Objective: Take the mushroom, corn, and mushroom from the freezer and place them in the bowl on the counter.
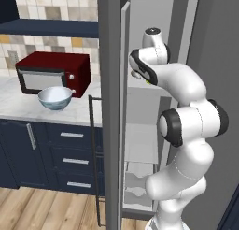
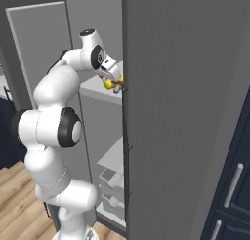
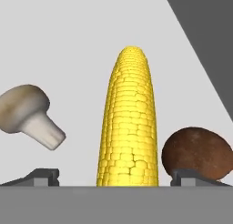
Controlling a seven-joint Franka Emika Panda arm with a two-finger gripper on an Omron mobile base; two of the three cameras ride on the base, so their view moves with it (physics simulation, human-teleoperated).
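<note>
Here the gripper (image 3: 108, 177) stands wide open astride the corn (image 3: 129, 123), which lies on the freezer (image 1: 140, 145) shelf. Close squarely on the cob; the brown mushroom (image 3: 196, 153) beside it probably crowds one finger.

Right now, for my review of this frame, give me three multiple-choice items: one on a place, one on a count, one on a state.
1. Where does the bowl stand?
A. on the counter before the microwave
B. inside the freezer
C. on the floor

2. How many mushrooms lie beside the corn?
A. none
B. two
C. four

3. How is the gripper?
A. shut on the corn
B. open, corn between its fingertips
C. shut on a mushroom

Answers:
1 A, it sits on the marbled top by the red microwave.
2 B, a pale mushroom and a brown mushroom.
3 B, the tips stand wide either side of the cob.
</note>
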